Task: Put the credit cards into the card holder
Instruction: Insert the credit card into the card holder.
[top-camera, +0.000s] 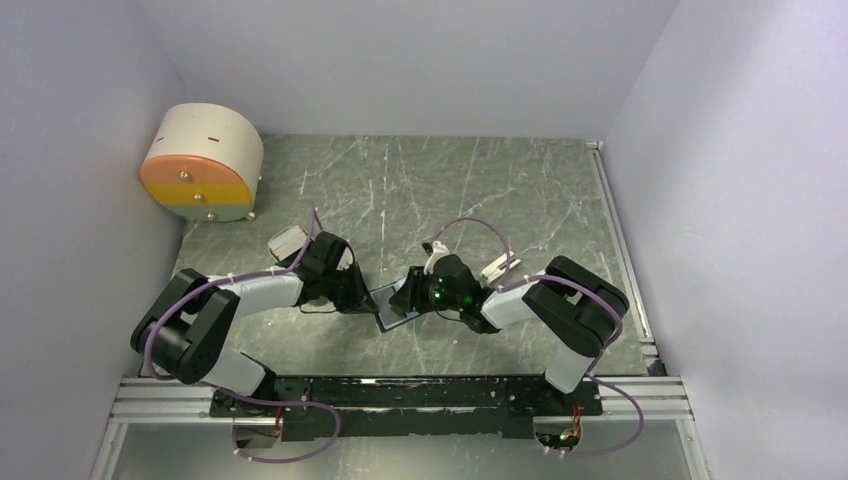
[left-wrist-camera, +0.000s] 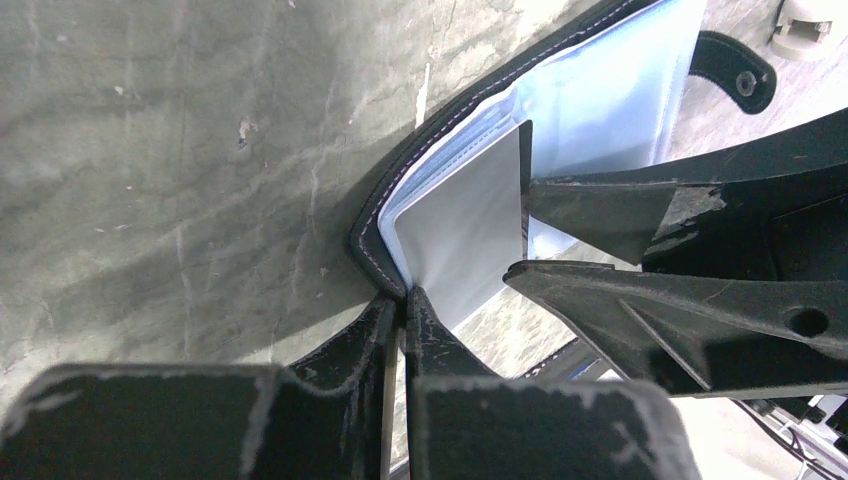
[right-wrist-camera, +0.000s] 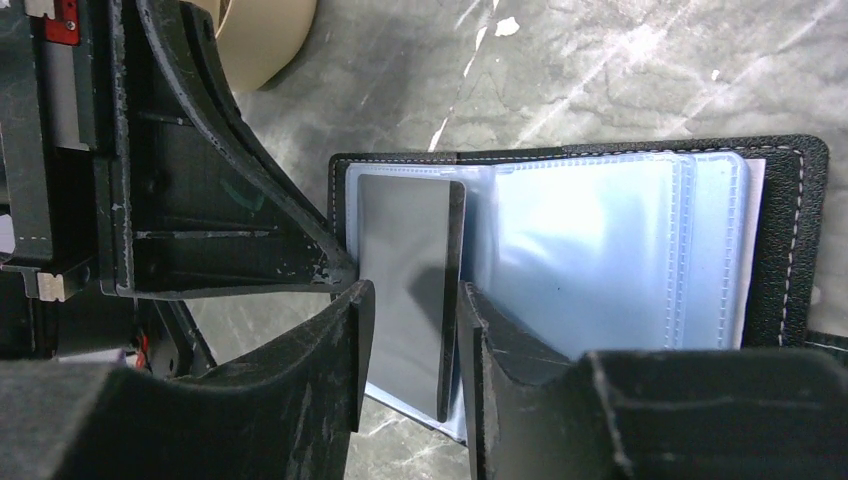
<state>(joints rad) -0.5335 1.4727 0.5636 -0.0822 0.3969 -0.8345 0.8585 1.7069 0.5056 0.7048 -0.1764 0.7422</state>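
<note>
The big green table (top-camera: 480, 190) has a round box (top-camera: 203, 165) in its back left corner, well apart from the work. In the middle, near the arms, the card holder (right-wrist-camera: 620, 250) lies open with its shiny blue-grey pockets facing up. I think it is spread like this so a card can slide in. One grey credit card (right-wrist-camera: 405, 230) lies over the left pockets. I cannot tell if any of it is inside a pocket yet. No other cards show. The left gripper (left-wrist-camera: 403, 300) is closed tight, pinching the black edge of the card holder, most likely to stop it from sliding away. The right gripper (right-wrist-camera: 412, 300) is part open, less wide than the card. It has its fingers just above the card and the holder, and it is not gripping the card.
</note>
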